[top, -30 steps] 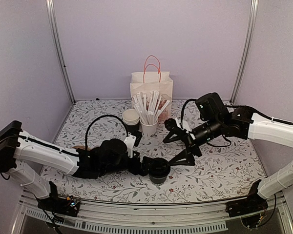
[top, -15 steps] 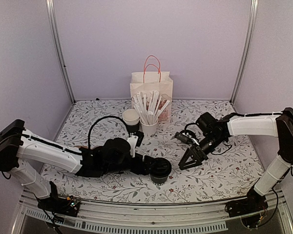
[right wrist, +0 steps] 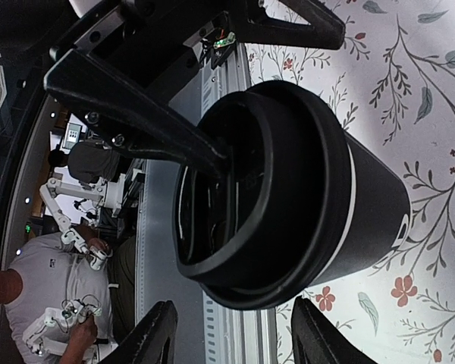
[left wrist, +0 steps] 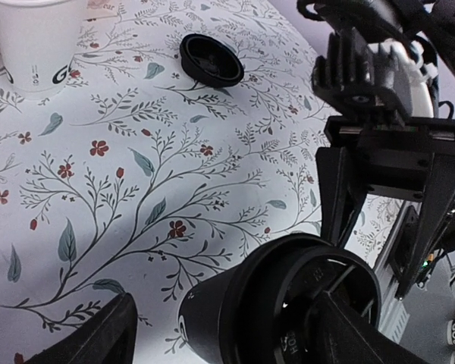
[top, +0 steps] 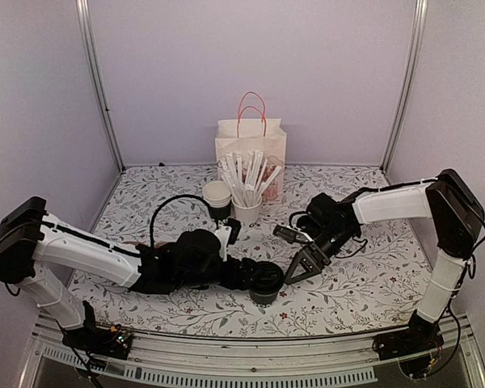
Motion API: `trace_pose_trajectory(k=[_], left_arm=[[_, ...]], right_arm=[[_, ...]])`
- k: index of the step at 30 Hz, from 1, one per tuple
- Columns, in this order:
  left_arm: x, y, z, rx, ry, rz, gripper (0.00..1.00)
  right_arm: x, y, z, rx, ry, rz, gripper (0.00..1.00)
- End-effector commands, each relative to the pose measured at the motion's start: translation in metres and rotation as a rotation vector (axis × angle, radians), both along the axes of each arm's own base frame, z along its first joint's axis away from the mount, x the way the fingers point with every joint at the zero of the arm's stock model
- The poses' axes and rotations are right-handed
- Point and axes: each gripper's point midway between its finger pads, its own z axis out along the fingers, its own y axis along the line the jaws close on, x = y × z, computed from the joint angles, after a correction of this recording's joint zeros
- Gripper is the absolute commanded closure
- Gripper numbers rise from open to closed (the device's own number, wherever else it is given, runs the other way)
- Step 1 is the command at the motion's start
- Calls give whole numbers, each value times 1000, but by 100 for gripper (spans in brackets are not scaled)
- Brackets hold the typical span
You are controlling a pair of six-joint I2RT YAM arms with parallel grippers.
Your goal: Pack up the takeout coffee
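The takeout coffee (top: pixel 267 282), a black paper cup with a black lid, stands upright near the table's front middle. In the left wrist view the takeout coffee (left wrist: pixel 284 303) sits between the wide-spread jaws of my left gripper (left wrist: pixel 227 334). One finger (left wrist: pixel 356 330) lies over the lid, and the other finger (left wrist: pixel 91 334) stands clear of the cup wall. My right gripper (top: pixel 293 252) is open just right of the cup, pointing at it. In the right wrist view the takeout coffee (right wrist: pixel 296 189) lies just beyond the right gripper (right wrist: pixel 239 334), not between its fingers.
A white paper bag (top: pixel 250 147) with orange handles stands at the back. In front of it are a stack of lidless cups (top: pixel 217 196) and a white cup of wrapped sticks (top: pixel 247 212). A loose black lid (left wrist: pixel 211 59) lies on the floral cloth (top: pixel 364 283).
My right arm has come down until its gripper sits beside the cup, its jaws narrower. My left gripper's jaws have drawn in slightly around the cup.
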Motion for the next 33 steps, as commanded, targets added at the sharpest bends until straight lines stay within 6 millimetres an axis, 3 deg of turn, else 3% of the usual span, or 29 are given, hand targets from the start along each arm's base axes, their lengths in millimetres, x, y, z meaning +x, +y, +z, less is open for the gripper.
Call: trace_pose_trajectory(k=[1,10,19,27,33], left_arm=[[-10,7,-32,103,54,-10,18],[-16,9,-39,110,84,3,19],[-25,10,-43,110,141,21,25],[-35,10,-51,116,184,38,30],[-44,14,-60,91,246,60,36]], right_arm=[[-3,11,1,18,58,30,47],[-1,17,-11,-24,70,28,47],[13,20,-25,-115,18,-1,37],[20,21,-44,-183,44,-17,34],[19,23,-43,-175,73,-10,25]])
